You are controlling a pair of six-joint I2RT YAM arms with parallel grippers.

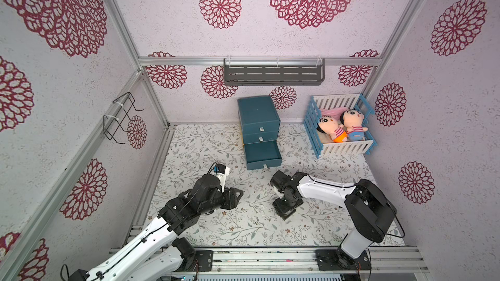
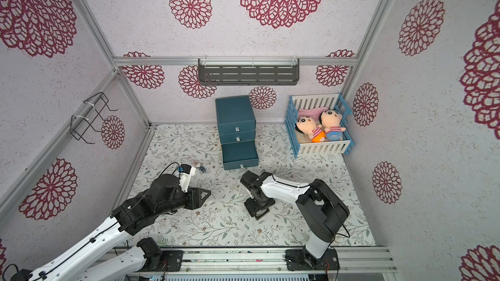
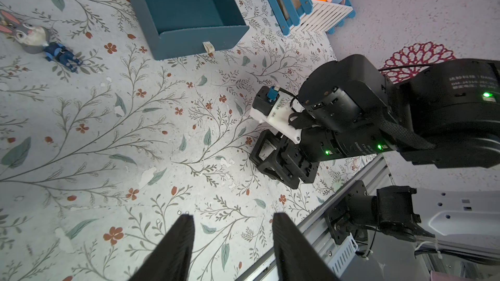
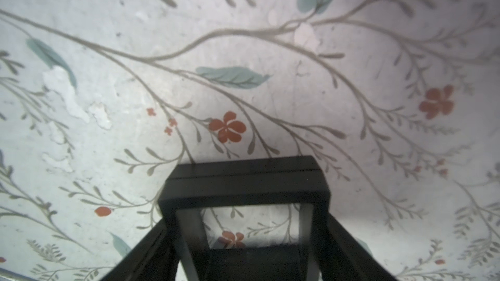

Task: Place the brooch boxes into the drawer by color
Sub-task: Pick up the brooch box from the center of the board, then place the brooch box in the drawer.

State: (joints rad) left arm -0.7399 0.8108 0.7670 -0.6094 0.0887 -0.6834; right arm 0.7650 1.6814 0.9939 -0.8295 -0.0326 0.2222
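1. One black square frame-like brooch box [image 4: 243, 182] with a clear centre, down on the floral-print surface [image 1: 216, 225], the printed sprigs visible through its window.
2. Grasped by the right end effector [image 4: 247, 228], dark fingers [image 4: 151, 252] pressed to two opposite side edges of the box; wrist bent down over it in both top views.
3. Released and holding nothing, the left end effector [image 3: 232, 216], fingers parted above bare print, off to the left of the box.
4. Against the back wall, a small dark teal-blue three-drawer chest [image 1: 257, 112]; bottom drawer [image 1: 263, 164] pulled out, showing only its teal floor; upper two pushed in, each with a small clear pull.
5. Box well apart from the open drawer, on the arms' side of it.
6. In the back right corner, a blue-and-white slatted crib [image 1: 343, 148] with two plush dolls [image 1: 334, 128]; left of the chest, a grey rabbit figurine [image 3: 32, 36] lying on its side.
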